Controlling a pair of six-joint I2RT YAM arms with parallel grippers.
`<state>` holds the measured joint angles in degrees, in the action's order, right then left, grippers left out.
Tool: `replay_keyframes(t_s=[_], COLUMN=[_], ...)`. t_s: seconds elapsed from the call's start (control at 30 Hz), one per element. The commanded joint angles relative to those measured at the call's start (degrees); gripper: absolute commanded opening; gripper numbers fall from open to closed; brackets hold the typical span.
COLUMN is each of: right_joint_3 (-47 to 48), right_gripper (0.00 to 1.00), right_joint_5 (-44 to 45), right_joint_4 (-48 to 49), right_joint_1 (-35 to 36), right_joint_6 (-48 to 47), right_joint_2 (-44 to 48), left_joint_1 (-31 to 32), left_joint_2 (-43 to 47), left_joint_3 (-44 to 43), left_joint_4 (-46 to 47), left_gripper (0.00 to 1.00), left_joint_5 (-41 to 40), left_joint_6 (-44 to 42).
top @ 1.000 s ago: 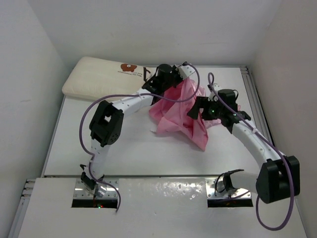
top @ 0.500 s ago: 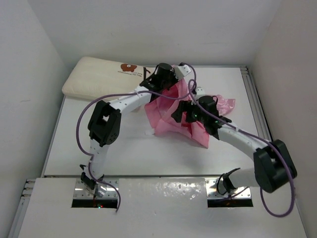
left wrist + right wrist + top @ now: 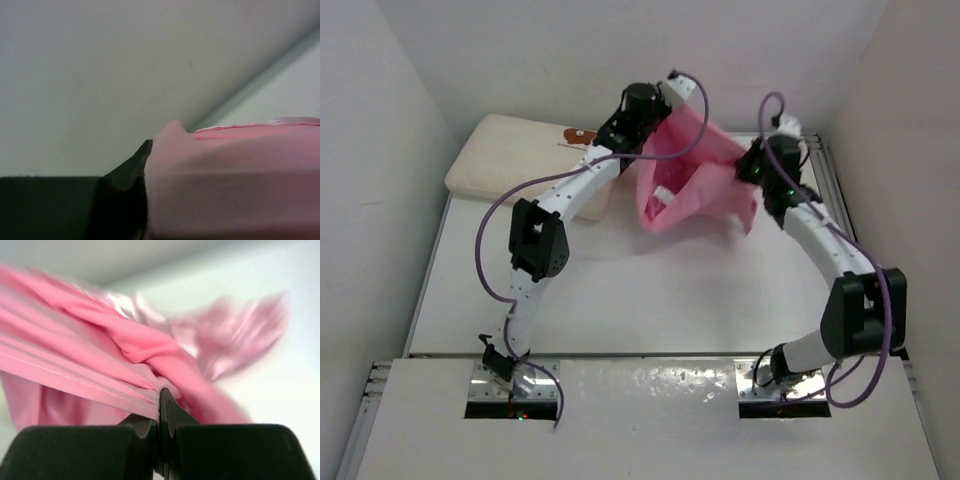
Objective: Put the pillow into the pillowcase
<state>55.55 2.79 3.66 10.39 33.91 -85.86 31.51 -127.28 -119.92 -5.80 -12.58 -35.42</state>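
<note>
The pink satin pillowcase (image 3: 695, 180) hangs lifted above the table, stretched between both arms. My left gripper (image 3: 672, 108) is shut on the pillowcase (image 3: 235, 180) at its upper left corner, the cloth draped over one dark finger (image 3: 127, 170). My right gripper (image 3: 752, 165) is shut on a stitched hem of the pillowcase (image 3: 90, 385) at its right side, the jaws pressed together on the fabric. The cream-white pillow (image 3: 515, 160) lies at the back left of the table, its brown-red mark (image 3: 582, 135) partly under the left arm.
White walls enclose the table on the left, back and right. A metal rail (image 3: 835, 200) runs along the table's right edge. Purple cables loop off both arms. The arm bases sit on a white plate (image 3: 650, 400) at the near edge.
The right gripper has shut on the pillowcase's hem and swung up and right. The left gripper rose toward the back wall. The pillowcase went from a heap on the table to hanging spread between them.
</note>
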Motion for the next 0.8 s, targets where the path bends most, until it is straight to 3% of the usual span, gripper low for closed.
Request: replay_keyframes(t_s=[0.0,0.03,0.13,0.2,0.4,0.5,0.6,0.63,0.7,0.73,0.77], right_joint_3=[14.7,18.2,18.1,15.9,1.3,-7.3,-15.2,-16.1,-17.1,-16.8,-16.0], right_gripper=[0.0,0.0,0.0,0.0,0.0,0.0,0.0,0.0,0.0,0.0,0.0], right_joint_5=[10.8,11.6,12.9,11.7,15.8,17.7,12.5,10.8,7.1,4.3,3.3], right_joint_4=[-9.8,-10.8,-11.4,-11.0,-12.4,-13.2,-12.5,-12.1,-10.6,-10.5,-10.6], right_joint_1=[-4.9,-5.0,-3.0,-0.1,7.8,9.6,10.4,10.7,11.2,11.4,11.9], right_joint_6=[-10.6,-12.0,-16.6,-19.4,-20.3,-15.5,-10.3,-9.1,-7.4,-7.2,-7.2], right_joint_2=[6.7,7.5,12.5,16.3,22.0,23.0,23.1,23.0,22.1,21.3,19.5], left_joint_1=[-5.6,-5.7,-3.9,-2.9,-2.6,-2.3,-2.2,-2.3,-2.4,-2.7,-2.8], left_joint_2=[-2.7,-1.7,4.4,4.4,3.5,3.4,3.5,3.3,2.7,2.7,2.9], left_joint_3=[-21.6,-22.0,-12.2,-11.7,-3.7,4.3,11.9,12.5,12.3,10.6,9.5], left_joint_4=[5.9,8.3,14.1,11.5,7.3,2.0,-0.9,-1.9,-7.2,-9.3,-11.8], left_gripper=[0.0,0.0,0.0,0.0,0.0,0.09,0.32,0.54,0.78,0.99,1.0], left_joint_5=[-3.3,-2.3,3.5,4.7,9.8,13.7,14.2,14.2,14.2,15.0,15.8], left_joint_6=[3.3,3.1,1.0,0.8,0.0,-5.9,-9.6,-9.9,-9.1,-8.2,-7.6])
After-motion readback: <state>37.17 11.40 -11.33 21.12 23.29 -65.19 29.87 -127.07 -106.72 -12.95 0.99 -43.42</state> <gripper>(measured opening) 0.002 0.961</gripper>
